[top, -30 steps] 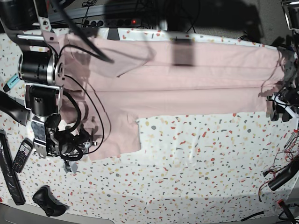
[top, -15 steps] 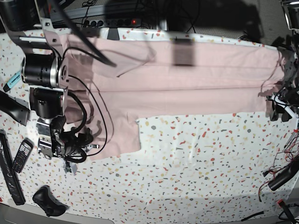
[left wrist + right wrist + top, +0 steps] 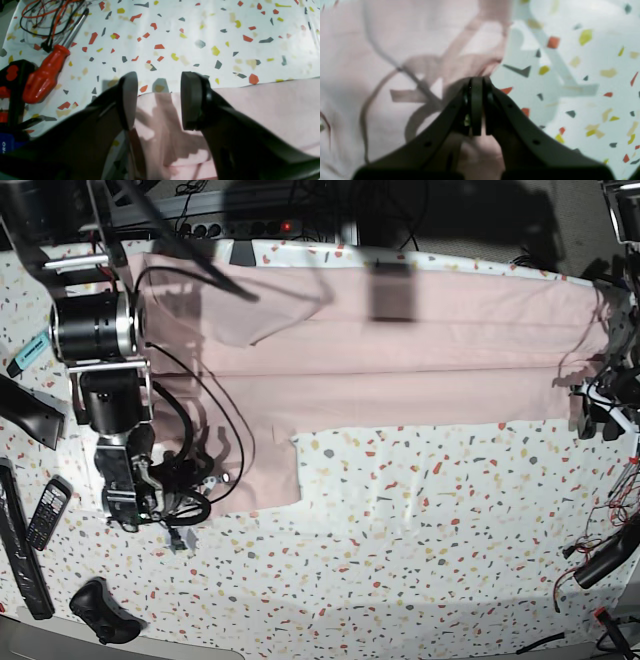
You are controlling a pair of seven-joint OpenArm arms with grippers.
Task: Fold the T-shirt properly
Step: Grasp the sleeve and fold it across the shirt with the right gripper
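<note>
Pinching together at the sleeve's outer hem, the right gripper (image 3: pixel 477 105) has its fingers pressed flat against each other, with pink cloth bunched just ahead of the tips; whether a fold is truly caught between them I cannot tell. Beyond those tips the shirt (image 3: pixel 400 360) runs away as one long band across the table (image 3: pixel 420 520), its long axis pointing straight toward the other arm. Partly open, the left gripper (image 3: pixel 158 100) straddles the hem at the far end, cloth lying between and behind its fingers, bare tabletop ahead, holding nothing. A screwdriver (image 3: pixel 46 72) lies off to its side. Judging by this, each arm owns one end; the right one is nearer the sleeve.
</note>
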